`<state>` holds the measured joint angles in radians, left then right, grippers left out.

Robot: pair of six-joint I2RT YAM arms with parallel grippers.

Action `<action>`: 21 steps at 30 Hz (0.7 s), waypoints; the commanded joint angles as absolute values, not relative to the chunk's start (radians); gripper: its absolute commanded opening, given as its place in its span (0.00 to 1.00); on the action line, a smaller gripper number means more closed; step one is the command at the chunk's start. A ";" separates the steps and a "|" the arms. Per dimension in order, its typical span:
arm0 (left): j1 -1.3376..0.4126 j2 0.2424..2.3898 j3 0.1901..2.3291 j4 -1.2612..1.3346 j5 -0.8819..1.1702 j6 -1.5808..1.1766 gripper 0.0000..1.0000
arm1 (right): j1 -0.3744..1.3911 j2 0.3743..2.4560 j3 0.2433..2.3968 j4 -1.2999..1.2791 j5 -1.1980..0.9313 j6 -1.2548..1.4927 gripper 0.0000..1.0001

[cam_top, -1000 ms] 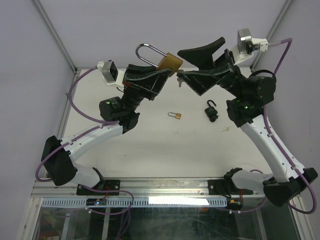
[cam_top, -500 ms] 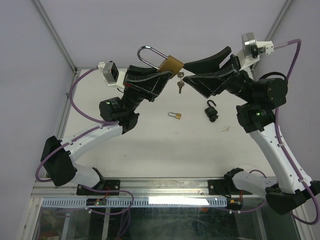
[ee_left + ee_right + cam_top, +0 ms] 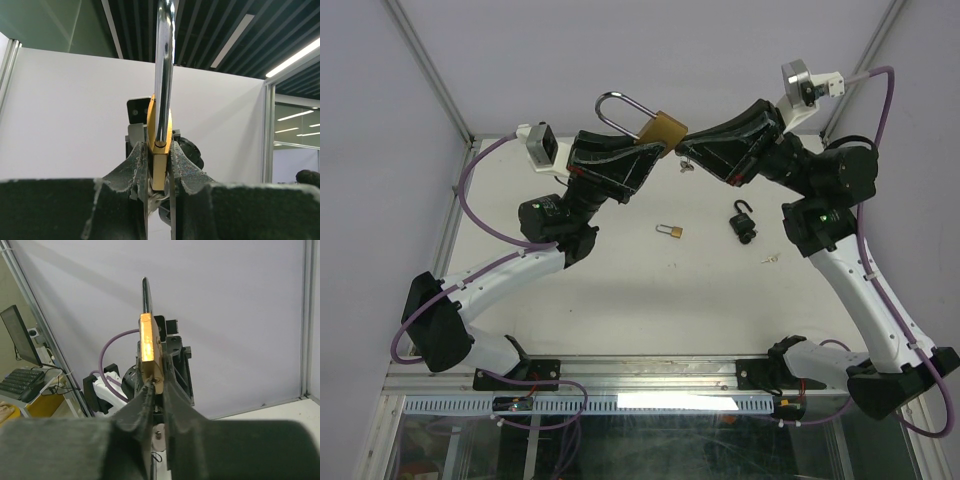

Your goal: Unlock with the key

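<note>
Top external view gives us the brass padlock (image 3: 660,127) held up well above the table (image 3: 620,290), at the far middle of the scene, between the 2 arms. The left gripper (image 3: 648,148) is clenched on the padlock's body, which the left wrist view confirms: both fingers press flat against the brass sides, with the steel shackle (image 3: 617,105) rising out of them. The right gripper (image 3: 682,150) comes in from the right with its jaws drawn nearly together at the lock's lower end, where they appear to pinch the key (image 3: 684,164); a spare key hangs loose just beneath. We judge the key is seated in the keyhole, so lifting, aligning and inserting look done. The shackle is still seated in the body, so the turn and the release are left. On the table below lie 2 other locks, a small brass padlock (image 3: 670,231) and a black padlock (image 3: 743,222), untouched.
</note>
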<state>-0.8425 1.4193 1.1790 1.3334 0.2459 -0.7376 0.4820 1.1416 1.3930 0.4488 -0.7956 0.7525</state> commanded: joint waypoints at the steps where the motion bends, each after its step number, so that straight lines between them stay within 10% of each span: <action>1: -0.839 1.380 1.215 1.442 0.238 -0.723 0.00 | 0.485 1.141 1.401 0.515 -0.820 0.796 0.06; 21: -0.843 1.382 1.174 1.450 0.356 -0.636 0.00 | 0.506 1.266 1.456 0.595 -0.897 1.170 0.00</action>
<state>-0.8291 1.4181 1.1774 1.3685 0.2646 -0.6765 0.4835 1.2411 1.4208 0.6292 -0.8677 1.0660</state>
